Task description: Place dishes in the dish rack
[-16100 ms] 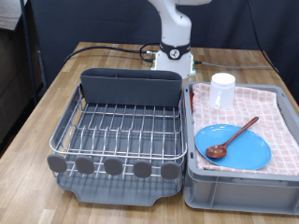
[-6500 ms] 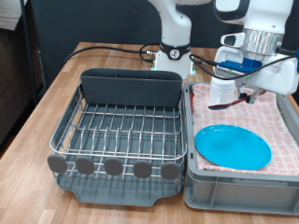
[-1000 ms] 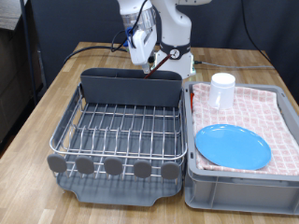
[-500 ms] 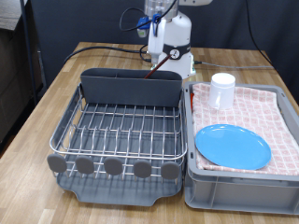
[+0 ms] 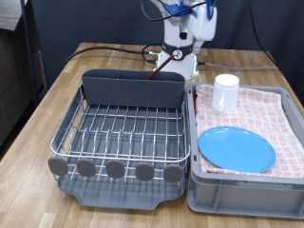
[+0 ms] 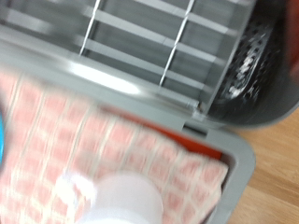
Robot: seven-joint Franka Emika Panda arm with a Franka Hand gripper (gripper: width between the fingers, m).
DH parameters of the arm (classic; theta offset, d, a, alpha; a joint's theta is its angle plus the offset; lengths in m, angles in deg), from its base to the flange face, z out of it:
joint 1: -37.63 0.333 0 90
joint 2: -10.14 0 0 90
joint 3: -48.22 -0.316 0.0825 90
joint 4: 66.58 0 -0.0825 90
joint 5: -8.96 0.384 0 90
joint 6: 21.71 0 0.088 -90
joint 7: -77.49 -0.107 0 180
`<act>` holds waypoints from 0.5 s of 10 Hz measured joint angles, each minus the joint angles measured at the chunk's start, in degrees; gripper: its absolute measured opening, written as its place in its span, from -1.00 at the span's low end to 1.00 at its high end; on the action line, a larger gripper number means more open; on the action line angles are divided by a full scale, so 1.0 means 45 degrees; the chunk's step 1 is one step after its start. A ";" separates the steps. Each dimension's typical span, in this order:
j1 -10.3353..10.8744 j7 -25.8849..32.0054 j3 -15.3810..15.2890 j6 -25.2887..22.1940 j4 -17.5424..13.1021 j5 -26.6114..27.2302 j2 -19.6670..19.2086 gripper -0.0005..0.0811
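The light-blue plate (image 5: 237, 149) lies flat in the checked-cloth bin. The white mug (image 5: 225, 92) stands upside down behind it. The silver wire dish rack (image 5: 122, 130) on its dark tray holds no dish on its wires. The wooden spoon stands in the rack's back compartment. My gripper (image 5: 187, 13) is at the exterior view's top, above the rack's back right corner, and its fingers cannot be made out. The blurred wrist view shows the mug (image 6: 125, 200), the rack wires (image 6: 140, 33) and the dark perforated back compartment (image 6: 245, 63), but no fingers.
The grey bin (image 5: 242, 193) lined with red-and-white checked cloth (image 5: 275, 114) stands at the exterior view's right, touching the rack. The robot base (image 5: 177, 59) and cables stand behind the rack. The wooden table (image 5: 38, 114) extends to the left.
The hand has come down above the rack's back right corner. The spoon, on the plate 16 s ago, is gone from the bin. Plate and mug have not moved.
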State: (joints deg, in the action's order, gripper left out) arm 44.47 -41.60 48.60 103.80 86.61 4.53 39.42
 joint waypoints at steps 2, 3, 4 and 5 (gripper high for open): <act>0.0281 0.0713 0.0199 -0.0203 -0.0318 0.0165 -0.0362 0.98; 0.0253 0.0644 0.0155 0.0423 -0.0311 -0.0084 -0.0417 0.98; 0.0258 0.0655 0.0079 0.0943 -0.0425 -0.0359 -0.0630 0.98; 0.0278 0.0655 -0.0027 0.1042 -0.0805 -0.0523 -0.1038 0.98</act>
State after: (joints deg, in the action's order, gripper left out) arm 45.72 -38.66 48.48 108.48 82.99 2.18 34.74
